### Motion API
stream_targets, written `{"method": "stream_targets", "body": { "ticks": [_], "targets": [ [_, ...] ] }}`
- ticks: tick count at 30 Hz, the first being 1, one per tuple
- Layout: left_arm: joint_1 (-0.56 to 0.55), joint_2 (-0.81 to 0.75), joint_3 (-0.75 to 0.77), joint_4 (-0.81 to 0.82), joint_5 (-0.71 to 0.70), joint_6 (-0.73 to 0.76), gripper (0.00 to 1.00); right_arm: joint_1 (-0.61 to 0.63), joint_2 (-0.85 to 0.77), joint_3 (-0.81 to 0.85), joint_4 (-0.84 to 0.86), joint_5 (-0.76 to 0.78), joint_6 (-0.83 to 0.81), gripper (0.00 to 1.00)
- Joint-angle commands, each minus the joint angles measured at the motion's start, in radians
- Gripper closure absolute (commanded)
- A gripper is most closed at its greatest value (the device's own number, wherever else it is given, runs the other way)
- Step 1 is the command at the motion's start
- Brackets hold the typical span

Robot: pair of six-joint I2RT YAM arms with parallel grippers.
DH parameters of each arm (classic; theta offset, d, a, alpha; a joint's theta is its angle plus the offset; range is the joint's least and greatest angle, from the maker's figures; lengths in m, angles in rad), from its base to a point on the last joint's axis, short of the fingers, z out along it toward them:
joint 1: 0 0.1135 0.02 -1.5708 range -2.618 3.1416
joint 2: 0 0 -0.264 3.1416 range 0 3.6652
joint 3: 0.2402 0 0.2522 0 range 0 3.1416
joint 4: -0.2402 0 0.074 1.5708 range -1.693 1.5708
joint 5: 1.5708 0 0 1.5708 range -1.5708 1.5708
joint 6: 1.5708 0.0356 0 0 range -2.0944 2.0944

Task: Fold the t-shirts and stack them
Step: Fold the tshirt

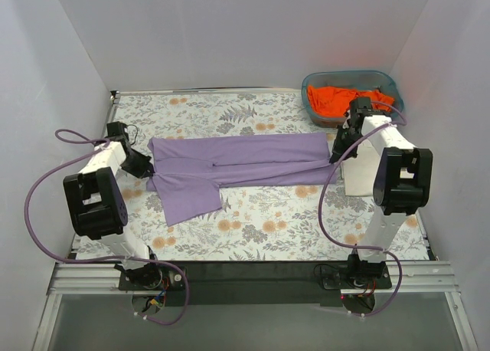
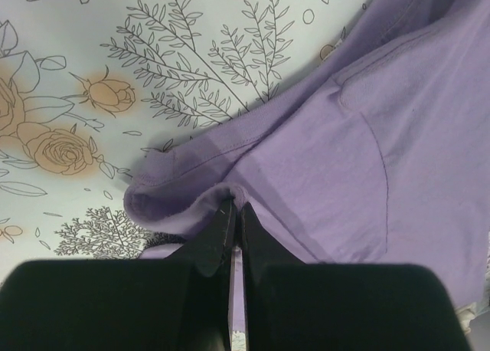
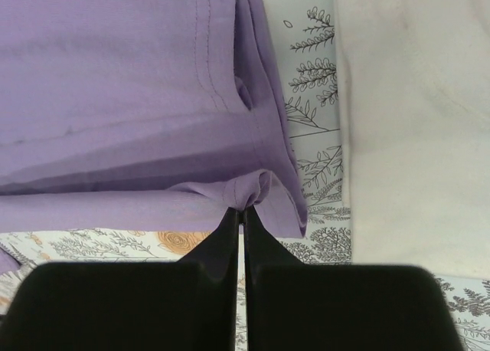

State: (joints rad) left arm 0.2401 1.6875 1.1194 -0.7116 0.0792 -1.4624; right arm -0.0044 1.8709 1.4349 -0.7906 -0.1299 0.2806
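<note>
Top view: a lavender t-shirt [image 1: 237,161] lies stretched across the middle of a floral tablecloth [image 1: 260,228], already doubled lengthwise into a long band, with one sleeve section hanging toward the lower left. The left gripper [image 1: 144,165] sits at the band's left end and the right gripper [image 1: 337,153] at its right end. A cream-white folded t-shirt [image 1: 354,181] rests just right of the band, partly behind the right arm. At the upper right, an orange t-shirt [image 1: 337,100] lies crumpled in a teal basket [image 1: 392,86].

Left wrist view: the left claw is pressed together at the lower centre of the frame, pinching a rolled edge of lavender cloth. The rest of the shirt fills the right side; the floral cloth fills the upper left.

Right wrist view: the right claw is likewise closed, nipping a small pucker at the shirt's hem in the lower centre. Lavender cloth covers the upper left, and the cream shirt fills the right side, near but apart from the hem.

Progress, as a judgement: one shirt appears done — the cream one, folded and set down. The lavender shirt looks midway, needing its loose sleeve tucked, crosswise folds, and placing on the cream one. The orange shirt is untouched — so well under half seems complete.
</note>
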Motion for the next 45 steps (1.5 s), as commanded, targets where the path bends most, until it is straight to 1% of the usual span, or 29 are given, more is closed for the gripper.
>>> {"method": "stream_targets", "body": {
  "ticks": [1, 10, 18, 21, 23, 24, 25, 26, 27, 28, 29, 30, 31, 32, 33, 34, 36, 38, 39, 42, 45],
  "targets": [
    [0.004, 0.011, 0.034, 0.037, 0.004, -0.009, 1.00, -0.003, 0.023, 0.042, 0.001, 0.013, -0.023, 0.99],
    [0.004, 0.054, 0.062, 0.070, 0.011, -0.006, 1.00, -0.002, 0.069, 0.038, 0.057, 0.022, -0.021, 0.99],
    [0.004, 0.058, 0.031, 0.115, -0.022, -0.018, 1.00, -0.003, 0.096, 0.030, 0.097, 0.026, -0.021, 0.98],
    [0.004, 0.066, 0.030, 0.124, -0.024, -0.018, 1.00, -0.002, 0.103, 0.021, 0.109, 0.024, -0.020, 0.96],
    [0.004, 0.070, 0.025, 0.130, -0.019, -0.019, 0.98, -0.002, 0.105, 0.015, 0.122, 0.026, -0.018, 0.92],
    [0.004, 0.070, 0.023, 0.136, -0.012, -0.019, 0.96, -0.002, 0.105, 0.006, 0.126, 0.023, -0.020, 0.88],
    [0.004, 0.069, 0.022, 0.138, -0.010, -0.021, 0.93, -0.002, 0.105, 0.005, 0.128, 0.019, -0.018, 0.78],
    [0.004, 0.064, 0.022, 0.139, -0.004, -0.021, 0.84, -0.002, 0.100, 0.004, 0.131, 0.009, -0.018, 0.73],
    [0.004, 0.061, 0.020, 0.139, 0.001, -0.019, 0.79, -0.002, 0.097, -0.001, 0.133, 0.004, -0.020, 0.63],
    [0.004, 0.042, 0.019, 0.141, 0.002, -0.019, 0.73, 0.000, 0.082, -0.002, 0.136, 0.003, -0.018, 0.59],
    [0.004, 0.031, 0.014, 0.143, 0.001, -0.015, 0.65, 0.001, 0.071, -0.005, 0.137, 0.001, -0.020, 0.55],
    [0.002, 0.014, 0.007, 0.141, -0.007, -0.009, 0.61, 0.003, 0.059, -0.008, 0.139, 0.003, -0.021, 0.47],
    [0.002, -0.001, 0.005, 0.138, -0.013, -0.004, 0.57, 0.003, 0.048, -0.011, 0.140, 0.004, -0.024, 0.45],
    [0.002, -0.040, -0.001, 0.135, -0.019, 0.000, 0.54, 0.003, 0.019, -0.016, 0.140, 0.009, -0.027, 0.42],
    [0.001, -0.060, -0.007, 0.123, -0.025, 0.013, 0.47, 0.003, 0.004, -0.021, 0.139, 0.009, -0.027, 0.39],
    [-0.001, -0.080, -0.026, 0.113, -0.039, 0.017, 0.44, 0.003, -0.030, -0.036, 0.142, 0.007, -0.031, 0.37],
    [-0.008, -0.153, -0.055, 0.091, -0.051, 0.034, 0.33, 0.035, -0.064, -0.057, 0.143, 0.012, -0.037, 0.35],
    [-0.018, -0.233, -0.111, 0.071, -0.067, 0.040, 0.30, 0.055, -0.117, -0.099, 0.149, 0.013, -0.041, 0.34],
    [-0.024, -0.265, -0.131, 0.052, -0.067, 0.045, 0.27, 0.063, -0.137, -0.116, 0.151, 0.015, -0.041, 0.34],
    [-0.059, -0.363, -0.223, 0.018, -0.067, 0.042, 0.27, 0.096, -0.208, -0.182, 0.171, 0.013, -0.035, 0.31],
    [-0.094, -0.419, -0.314, 0.005, -0.067, 0.027, 0.27, 0.127, -0.274, -0.241, 0.191, 0.004, -0.020, 0.29]
  ]
}}
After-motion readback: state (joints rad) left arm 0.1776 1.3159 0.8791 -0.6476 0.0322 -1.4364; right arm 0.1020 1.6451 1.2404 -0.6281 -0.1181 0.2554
